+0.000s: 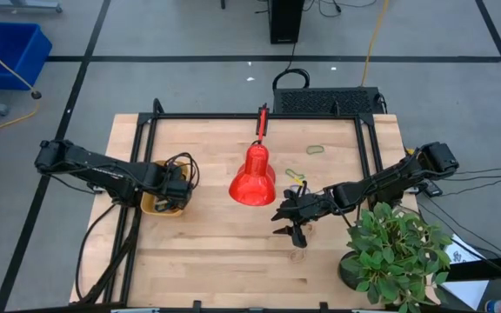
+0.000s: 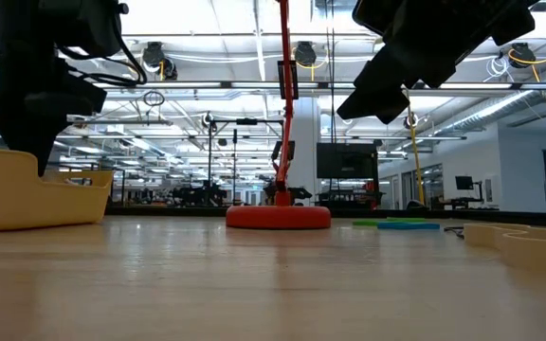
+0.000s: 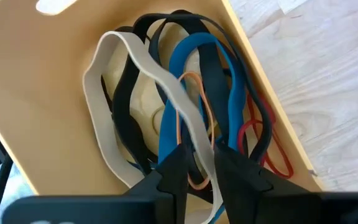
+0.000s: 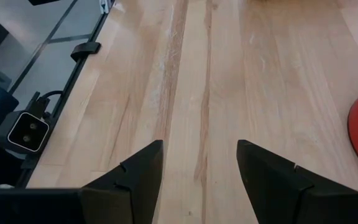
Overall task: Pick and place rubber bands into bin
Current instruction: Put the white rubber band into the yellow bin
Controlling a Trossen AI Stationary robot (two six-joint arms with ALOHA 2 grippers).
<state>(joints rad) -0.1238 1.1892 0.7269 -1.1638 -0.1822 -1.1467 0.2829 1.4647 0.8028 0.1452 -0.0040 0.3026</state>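
The yellow-orange bin (image 1: 152,205) sits at the table's left side and also shows in the low view (image 2: 27,194). It holds several rubber bands: grey (image 3: 114,50), black (image 3: 126,118), blue (image 3: 194,53), thin orange (image 3: 194,84) and red (image 3: 272,155). My left gripper (image 3: 202,168) reaches down into the bin, nearly shut with the grey band between its tips. My right gripper (image 1: 290,224) hangs open and empty over bare wood, just right of the red lamp (image 1: 252,178). Loose bands lie on the table: a green one (image 1: 316,149) and more (image 1: 296,176). My left gripper has a stretch of the grey band (image 3: 197,142) between its two slightly open fingers, coming from above and pointing down into the bin. The rest of the band lies slack over the other bands on the bin's floor. A thin orange band also runs past the fingertips.
The red lamp's base (image 2: 278,216) stands mid-table, its stem rising toward the far edge. A potted plant (image 1: 390,252) stands at the near right corner. Green and blue bands (image 2: 391,224) and tan loops (image 2: 529,242) lie on the right. Bare wood lies near the front edge.
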